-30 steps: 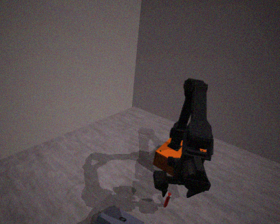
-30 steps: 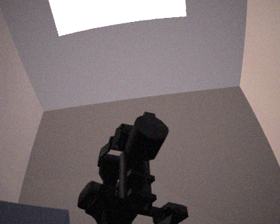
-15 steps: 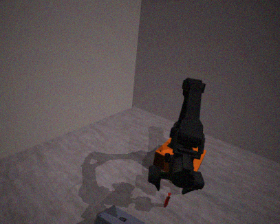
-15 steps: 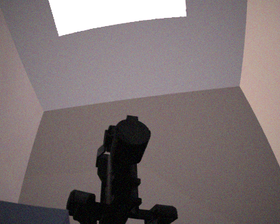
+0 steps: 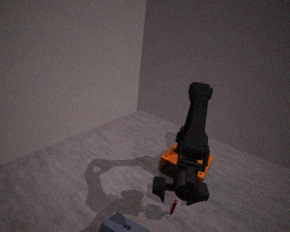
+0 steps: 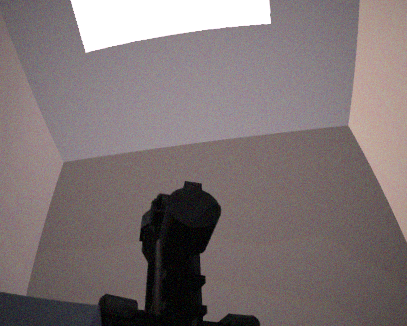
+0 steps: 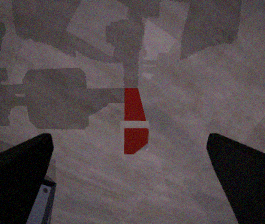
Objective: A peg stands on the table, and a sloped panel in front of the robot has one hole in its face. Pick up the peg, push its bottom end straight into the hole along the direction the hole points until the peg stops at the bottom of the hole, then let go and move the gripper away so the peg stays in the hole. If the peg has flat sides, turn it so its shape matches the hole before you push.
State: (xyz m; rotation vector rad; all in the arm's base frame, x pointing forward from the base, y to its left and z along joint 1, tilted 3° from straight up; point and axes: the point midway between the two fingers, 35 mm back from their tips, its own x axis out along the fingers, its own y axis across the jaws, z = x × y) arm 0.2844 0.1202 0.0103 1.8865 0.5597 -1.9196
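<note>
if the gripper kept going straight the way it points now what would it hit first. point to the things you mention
Probably the red peg (image 5: 173,207) (image 7: 134,141), which shows between the open fingers; depth is unclear, so it might pass around it and meet the table.
</note>
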